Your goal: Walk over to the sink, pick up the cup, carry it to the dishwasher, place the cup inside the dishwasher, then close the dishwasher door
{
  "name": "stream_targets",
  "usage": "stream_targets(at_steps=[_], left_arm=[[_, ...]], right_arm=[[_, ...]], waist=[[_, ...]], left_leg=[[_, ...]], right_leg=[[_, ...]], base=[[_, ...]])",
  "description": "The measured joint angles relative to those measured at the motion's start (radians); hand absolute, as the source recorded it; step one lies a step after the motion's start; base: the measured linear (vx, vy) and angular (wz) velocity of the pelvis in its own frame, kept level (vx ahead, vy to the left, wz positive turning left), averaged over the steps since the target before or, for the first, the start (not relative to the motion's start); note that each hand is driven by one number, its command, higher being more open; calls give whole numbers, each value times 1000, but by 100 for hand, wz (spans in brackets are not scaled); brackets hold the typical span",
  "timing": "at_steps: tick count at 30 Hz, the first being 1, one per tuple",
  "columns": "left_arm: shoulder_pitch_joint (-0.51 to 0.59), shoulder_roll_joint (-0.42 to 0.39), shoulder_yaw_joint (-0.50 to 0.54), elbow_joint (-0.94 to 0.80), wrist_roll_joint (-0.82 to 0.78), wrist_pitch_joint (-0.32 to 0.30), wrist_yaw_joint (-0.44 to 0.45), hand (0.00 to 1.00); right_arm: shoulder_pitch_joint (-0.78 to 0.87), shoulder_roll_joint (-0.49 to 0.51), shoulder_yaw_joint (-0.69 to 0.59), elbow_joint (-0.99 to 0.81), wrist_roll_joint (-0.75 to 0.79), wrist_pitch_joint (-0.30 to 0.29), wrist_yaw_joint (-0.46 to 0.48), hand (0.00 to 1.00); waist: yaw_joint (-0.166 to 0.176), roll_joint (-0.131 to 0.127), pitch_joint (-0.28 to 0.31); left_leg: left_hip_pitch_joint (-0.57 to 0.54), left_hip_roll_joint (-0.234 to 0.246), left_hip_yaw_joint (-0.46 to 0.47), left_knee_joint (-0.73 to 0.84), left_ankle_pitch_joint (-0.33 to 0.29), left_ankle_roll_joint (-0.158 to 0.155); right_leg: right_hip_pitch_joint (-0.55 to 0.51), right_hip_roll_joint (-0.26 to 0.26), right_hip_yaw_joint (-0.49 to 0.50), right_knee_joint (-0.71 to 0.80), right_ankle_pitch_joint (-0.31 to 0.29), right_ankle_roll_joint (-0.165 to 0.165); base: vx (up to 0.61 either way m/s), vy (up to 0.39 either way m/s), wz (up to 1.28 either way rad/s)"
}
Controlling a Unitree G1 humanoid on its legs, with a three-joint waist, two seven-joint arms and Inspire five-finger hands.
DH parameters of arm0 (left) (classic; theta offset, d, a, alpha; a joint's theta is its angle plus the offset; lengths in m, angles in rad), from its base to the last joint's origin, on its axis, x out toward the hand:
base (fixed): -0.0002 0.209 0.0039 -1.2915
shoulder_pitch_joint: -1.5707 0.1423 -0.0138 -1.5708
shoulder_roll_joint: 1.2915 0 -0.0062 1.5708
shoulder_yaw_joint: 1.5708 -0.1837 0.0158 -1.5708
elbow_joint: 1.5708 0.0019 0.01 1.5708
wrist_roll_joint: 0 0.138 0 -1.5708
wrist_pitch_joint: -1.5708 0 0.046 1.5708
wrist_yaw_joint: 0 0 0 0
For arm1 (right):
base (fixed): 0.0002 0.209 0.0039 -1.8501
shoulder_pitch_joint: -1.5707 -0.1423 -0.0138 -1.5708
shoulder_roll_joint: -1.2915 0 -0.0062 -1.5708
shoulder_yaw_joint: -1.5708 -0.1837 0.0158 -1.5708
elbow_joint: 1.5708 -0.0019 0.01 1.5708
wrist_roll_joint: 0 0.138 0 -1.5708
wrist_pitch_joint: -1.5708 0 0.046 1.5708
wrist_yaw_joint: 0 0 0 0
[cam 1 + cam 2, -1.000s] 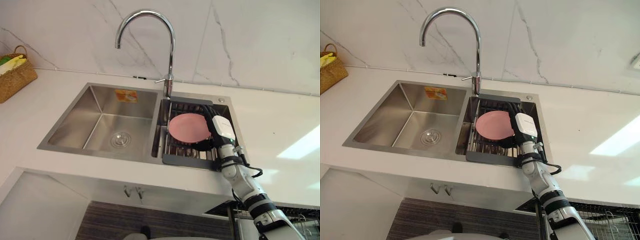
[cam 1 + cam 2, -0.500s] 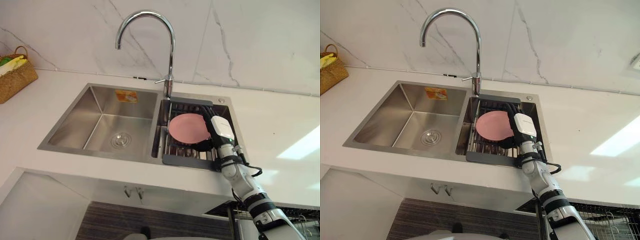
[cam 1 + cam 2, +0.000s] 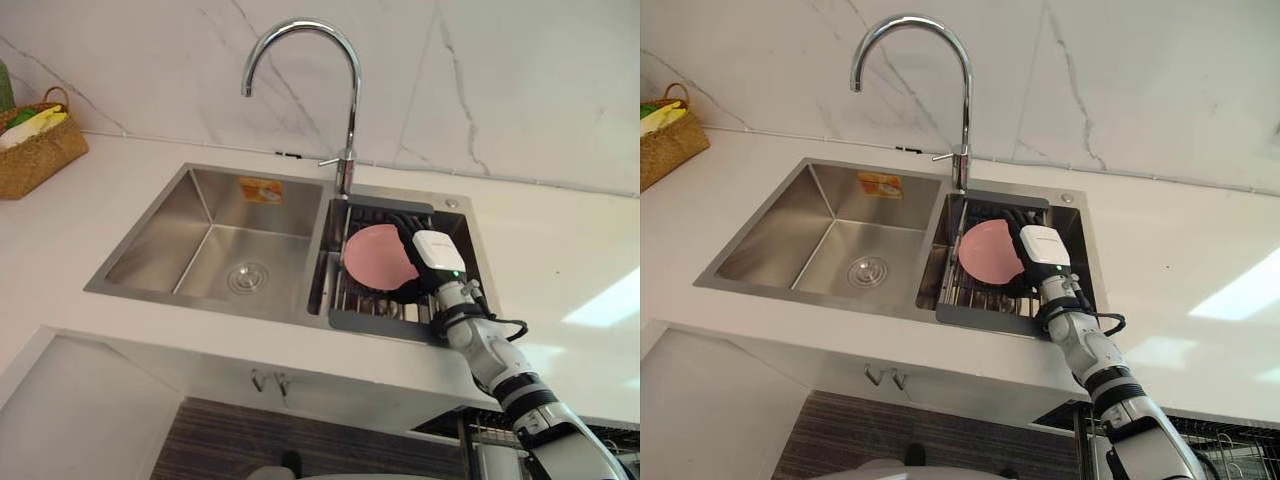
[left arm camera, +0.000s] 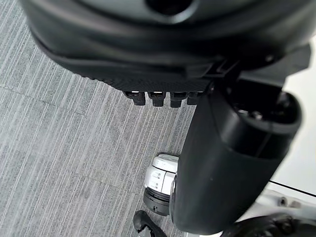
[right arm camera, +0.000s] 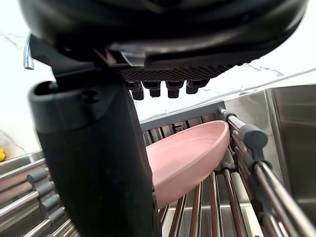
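Since the earlier frames the whole view has shifted, so the camera moved. Measured against the rack (image 3: 372,322), the right hand (image 3: 438,252) has edged closer to the pink dish (image 3: 375,258). Taking the tap (image 3: 350,110) as reference: the left hand (image 4: 148,54) hangs idle over grey floor (image 4: 59,148), relaxed and holding nothing. A woven basket (image 3: 40,150) sits well to the tap's left on the counter. An orange-yellow sticker (image 3: 262,189) is on the back wall of the left basin (image 3: 150,245), just left of the tap's base; its print cannot be read. The rack lies directly in front of the tap's base. The task's item rests tilted on its bars, and it is a shallow pink dish rather than a cup shape. The right hand sits just beyond the dish, on the side away from the tap's spout. Its fingers (image 3: 402,224) run straight past the dish's far rim, and its thumb (image 5: 94,163) is against the near rim, not closed on it. Judgement: the dish lies to the left of the palm with its rim running along the fingers. The right hand is plainly the nearer, and the grasp is not yet made.
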Motion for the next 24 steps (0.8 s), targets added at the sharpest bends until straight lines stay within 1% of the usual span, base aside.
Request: stream_targets(at_steps=[7, 12, 15, 17, 22, 24], left_arm=[[5, 1, -3, 0, -1, -21, -3, 100], [5, 1, -3, 0, -1, -43, -2, 100], [5, 1, -3, 0, -1, -49, -2, 100], [10, -2, -1, 0, -1, -53, -2, 100], [8, 1, -1, -1, -1, -63, -1, 100], [8, 0, -1, -2, -1, -69, -1, 100]], right_arm=[[-6, -11, 0, 26, -6, -4, -32, 0], [-6, -30, 0, 47, -40, -5, -76, 0], [-24, -29, 1, 87, -40, -6, -117, 0], [-25, -29, 1, 91, -43, -20, -127, 0], [-24, -40, 4, 94, -56, -49, -157, 0], [-24, -43, 4, 94, -71, -56, -183, 0]], waist=[[3, -1, 1], [25, -2, 1], [28, -2, 3], [28, -4, 5], [24, -4, 16], [24, -4, 23]], left_leg=[[-9, -1, -20, 0, 0, 0], [-11, 0, -29, 0, 0, 0], [-16, -2, -40, 0, 1, -1], [-15, -1, -42, 0, 13, 2], [-13, -1, -41, 1, 12, 2], [-13, 0, -41, 1, 12, 2]], right_leg=[[3, 0, -25, 0, -6, 0], [5, 1, -32, 3, -7, -1], [7, 0, -48, 4, -8, 1], [11, 1, -51, 4, -9, 1], [13, 1, -49, 4, -9, 0], [12, 2, -48, 4, -10, 0]], base=[[6, 3, 10], [10, 0, 3], [32, 2, 14], [50, 1, 6], [43, 4, -1], [0, 0, 0]])
